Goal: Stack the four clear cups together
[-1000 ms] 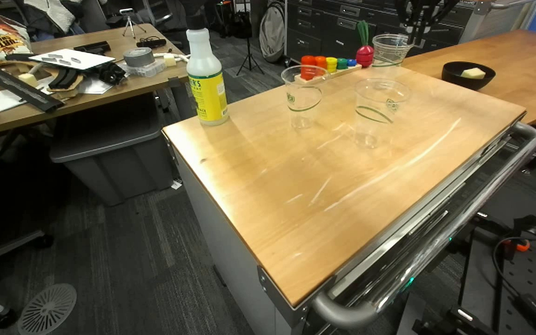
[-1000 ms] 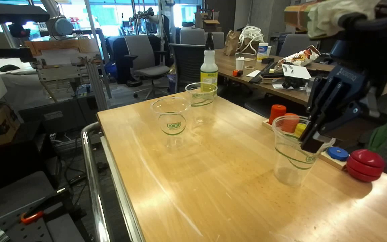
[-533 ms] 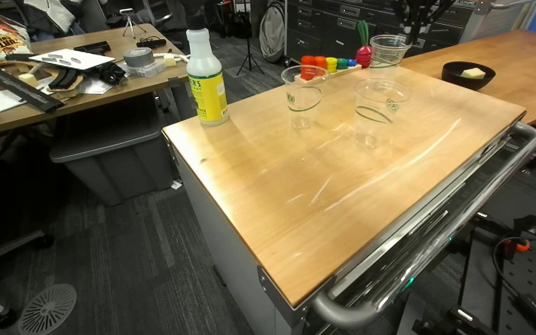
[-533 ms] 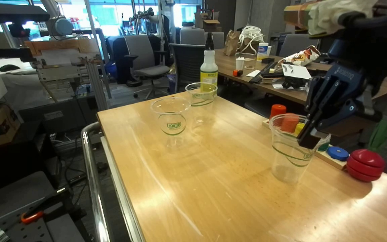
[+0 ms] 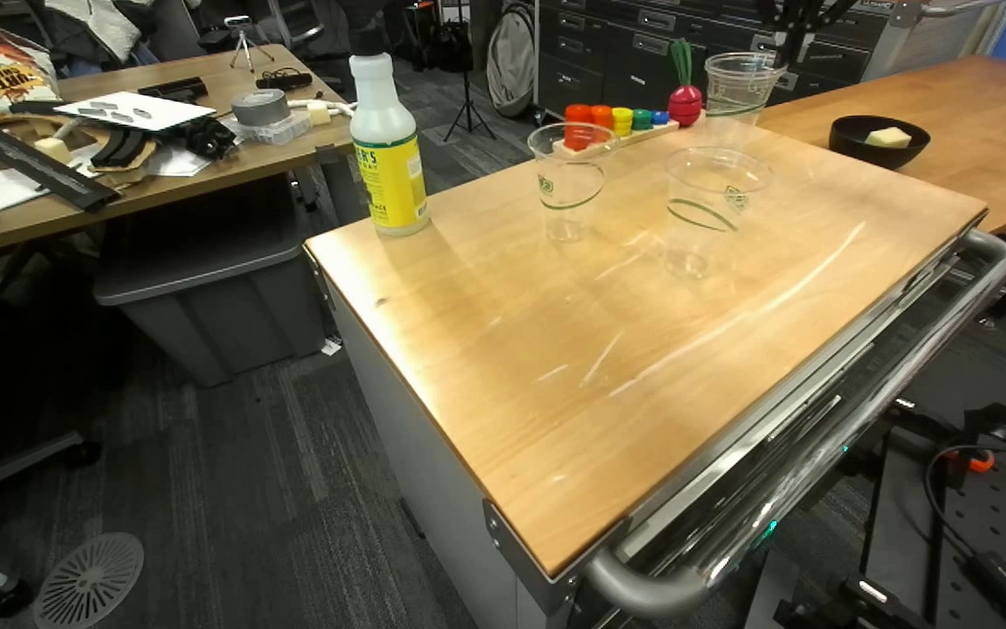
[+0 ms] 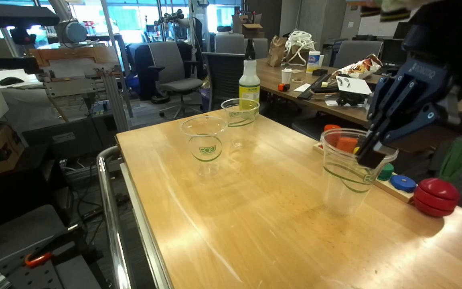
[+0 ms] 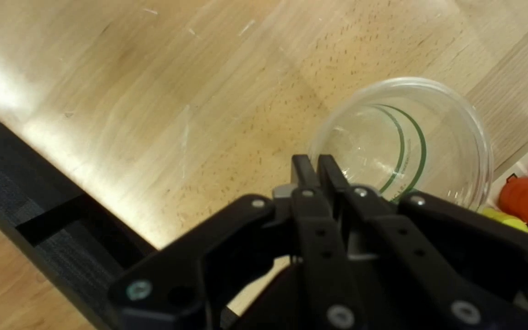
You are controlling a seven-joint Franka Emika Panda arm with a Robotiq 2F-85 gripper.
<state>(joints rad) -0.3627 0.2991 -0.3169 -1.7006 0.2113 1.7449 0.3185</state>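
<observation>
On my feed the held cup (image 6: pixel 340 186) is clear, colourless plastic, mouth up and narrowing toward its base, with green banding round the wall and part of a printed mark just under the claw (image 7: pixel 313 161). Its rim and bands read as doubled lines, and I can't tell for certain whether a second cup is nested in it. The rail-side cup (image 6: pixel 203 148) and the bottle-side cup (image 6: pixel 239 119) are just as clear, each upright on the wooden tabletop (image 6: pixel 263 228) with a green band; the spray bottle (image 5: pixel 394 166) stands apart from both. Against half a second ago, my claw and the held cup sit a little higher in both exterior views, and more of the green peg (image 6: pixel 386 171) shows past the cup, while those two cups have not shifted. My claw's fingers are nearly together, pinching the held cup's wall at the rim. In the wrist view its mouth spreads from the fingertips toward three o'clock; in both exterior views its body hangs at about eight o'clock from them. Its base blurs, so I can't tell whether it clears the tabletop. In an exterior view, with the red toy (image 6: pixel 436 196) at four o'clock of the claw, the rail-side cup lies at nine and the bottle-side cup between nine and ten.
</observation>
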